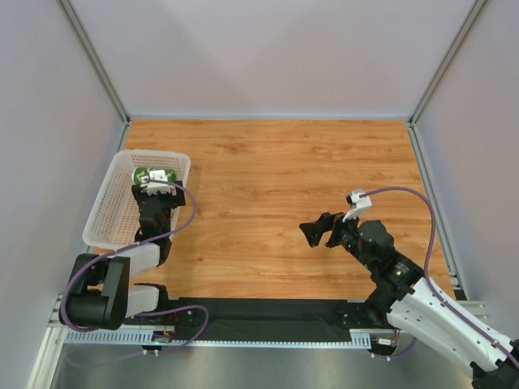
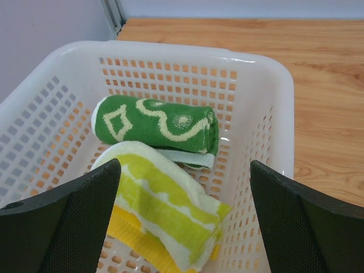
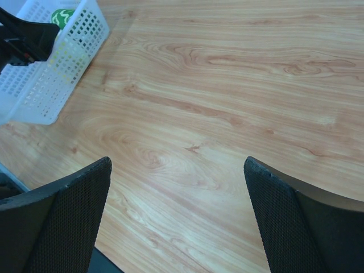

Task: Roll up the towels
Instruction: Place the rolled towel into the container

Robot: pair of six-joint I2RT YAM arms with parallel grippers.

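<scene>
Counter (image 1: 268, 203): wood-grain top, pale walls on three sides.

Right arm (image 1: 430, 316): reaches from its base at the near right corner toward the middle of the counter. The elbow is bent and the wrist points left and down over bare wood.

Left arm (image 1: 97, 292): folded close to its base at the near left, forearm running forward over the basket's near half.

Basket (image 2: 199, 54): white perforated plastic, on the left side of the counter near the wall. Both towels lie inside it.

Left tool (image 2: 185, 227): spread fully wide, nothing gripped. It hangs over the basket interior, and the yellow towel lies below, between the two fingers. The left finger (image 2: 74, 216) overlaps that towel's edge in the wrist view; contact cannot be told.

Right tool (image 3: 176, 222): also fully wide, holding nothing, only counter beneath it. It is well apart from the basket.

Yellow towel (image 2: 165, 207): a soft bundle with yellow, lime and white stripes in the basket's near half. A darker yellow layer shows underneath. Rolled or merely folded cannot be told.

Green towel (image 2: 156, 125): a tight roll, dark green with a pale diamond, wavy line and spot. It lies crosswise near the basket's far end, touching the yellow towel.
</scene>
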